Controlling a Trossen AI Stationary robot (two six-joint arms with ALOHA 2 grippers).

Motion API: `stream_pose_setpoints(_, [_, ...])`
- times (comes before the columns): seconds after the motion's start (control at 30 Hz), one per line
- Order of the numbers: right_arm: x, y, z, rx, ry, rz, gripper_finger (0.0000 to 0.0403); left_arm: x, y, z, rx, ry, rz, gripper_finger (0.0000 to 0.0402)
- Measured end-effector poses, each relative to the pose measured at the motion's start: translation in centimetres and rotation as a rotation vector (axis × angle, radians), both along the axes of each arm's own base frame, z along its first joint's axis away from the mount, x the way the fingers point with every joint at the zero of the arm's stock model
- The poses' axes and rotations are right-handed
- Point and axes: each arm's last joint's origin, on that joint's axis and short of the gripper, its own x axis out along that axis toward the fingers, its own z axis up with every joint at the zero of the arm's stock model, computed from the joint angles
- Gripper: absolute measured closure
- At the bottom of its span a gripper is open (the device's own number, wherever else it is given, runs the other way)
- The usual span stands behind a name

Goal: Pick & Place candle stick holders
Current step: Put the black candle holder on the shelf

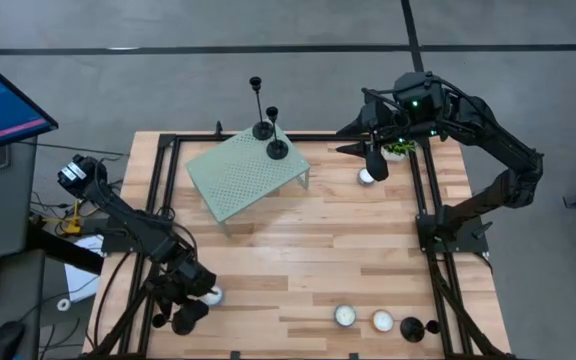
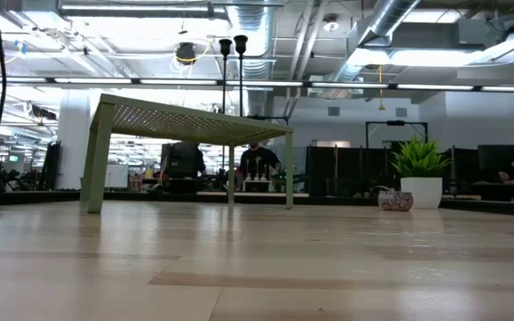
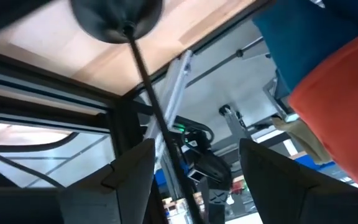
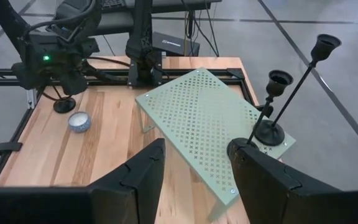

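Two black candle holders [image 4: 270, 132] stood on the green stand's [image 4: 204, 118] far corner, just beyond the right gripper's [image 4: 196, 163] empty, parted fingers, while the left gripper [image 3: 194, 163], fingers apart, straddled another holder's stem [image 3: 148, 93].

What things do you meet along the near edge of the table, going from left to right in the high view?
Left gripper → tealight → tealight → tealight → candle stick holder standing upright.
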Motion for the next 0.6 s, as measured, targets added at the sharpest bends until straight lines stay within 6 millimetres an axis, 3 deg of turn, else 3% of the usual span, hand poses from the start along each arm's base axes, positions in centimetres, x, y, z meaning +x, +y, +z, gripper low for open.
stream_pose_setpoints(0.27, [-0.06, 0.02, -0.09, 0.003, 0.011, 0.0, 0.0231, -0.45, -0.3, -0.31, -0.021, 0.019, -0.044, 0.0214])
stream_pose_setpoints(0.6, [-0.12, 0.03, -0.21, 0.007, 0.025, -0.001, 0.0233, -0.58, -0.37, -0.27, -0.029, 0.034, -0.055, 0.037])
